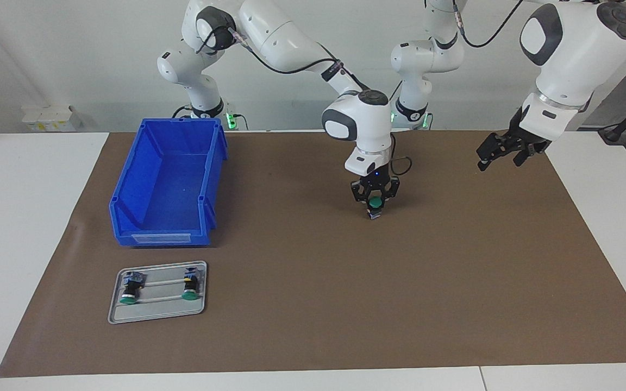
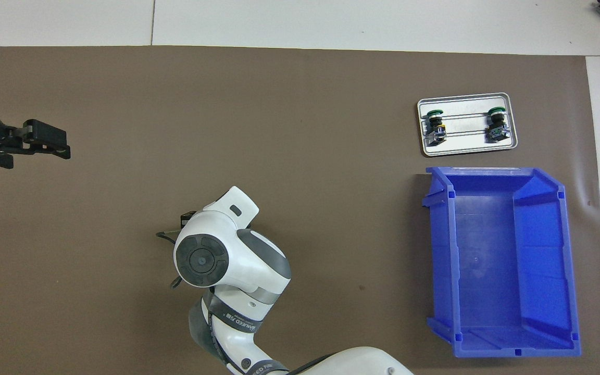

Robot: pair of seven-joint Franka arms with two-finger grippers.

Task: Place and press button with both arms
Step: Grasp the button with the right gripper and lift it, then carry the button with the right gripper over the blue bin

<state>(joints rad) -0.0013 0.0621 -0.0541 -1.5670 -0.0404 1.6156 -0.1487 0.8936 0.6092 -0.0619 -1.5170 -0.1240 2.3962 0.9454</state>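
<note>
the brown mat point(image 1: 313, 304) covered most of the table, and the 2 white arms reached in over it. the right arm stretched to the middle of the mat, its wrist pointing down at a slight tilt, while the left arm waited, raised over the mat's edge at its own end of the table. a blue bin point(image 1: 167, 184) stood empty toward the right arm's end, and just beside it, farther from the robots, lay a grey tray point(image 1: 158, 310) holding 2 spare buttons on their sides.

the right gripper point(image 1: 375, 209) had its fingers closed on the button point(image 1: 375, 204), green cap up, its black body at or just above the mat; contact with the mat could not be told. the left gripper point(image 1: 500, 155) hung with fingers spread, holding nothing.

this looked like the picking step, just after the grasp. next, by my reading, the right gripper would need to lift the button and carry it over to the blue bin.
</note>
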